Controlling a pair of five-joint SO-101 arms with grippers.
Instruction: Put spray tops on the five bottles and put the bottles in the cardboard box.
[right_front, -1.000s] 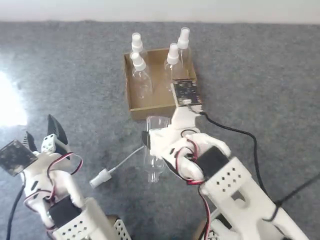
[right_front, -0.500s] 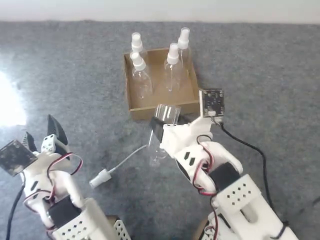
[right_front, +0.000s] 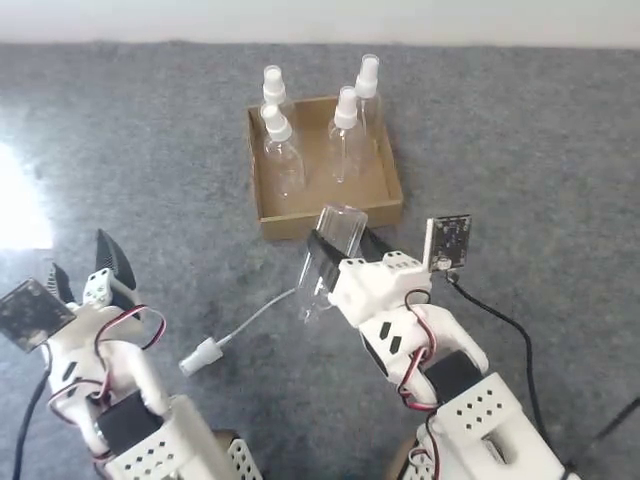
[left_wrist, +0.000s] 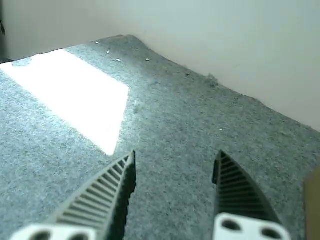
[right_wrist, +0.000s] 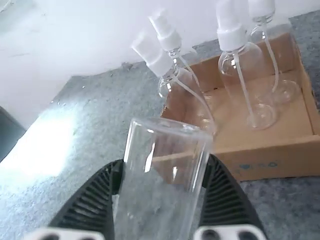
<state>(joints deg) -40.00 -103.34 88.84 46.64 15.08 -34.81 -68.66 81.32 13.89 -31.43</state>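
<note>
Grey carpet (right_front: 520, 150) covers the table up to a white wall at the back. On it sits the box (right_front: 270, 215), with four capped bottles (right_front: 345, 140) standing inside. Only a strip of its floor along the near wall is bare.

The right gripper (right_wrist: 162, 172) pinches the fifth bottle (right_front: 318, 290) across its body. This one has no top. It hangs tilted just in front of the box's near wall, with its flat base up and toward the box and its narrow end low, pointing toward the near-left.

That axis matters, because the spray top (right_front: 203, 354) lies flat on the carpet down that same line, between the two arms. Its head is close to the left arm's base and its thin tube (right_front: 255, 318) runs up toward the bottle's mouth, stopping just short of it.

The left gripper (left_wrist: 176, 157) is spread wide with nothing between its fingers. It hangs over bare carpet and faces the far-left, away from the top.

The left arm is the free one and looks nearer the head, so it would probably have to swing inward to reach it. Carpet around the top is open on all sides — only the box's near wall crowds the bottle's base.
</note>
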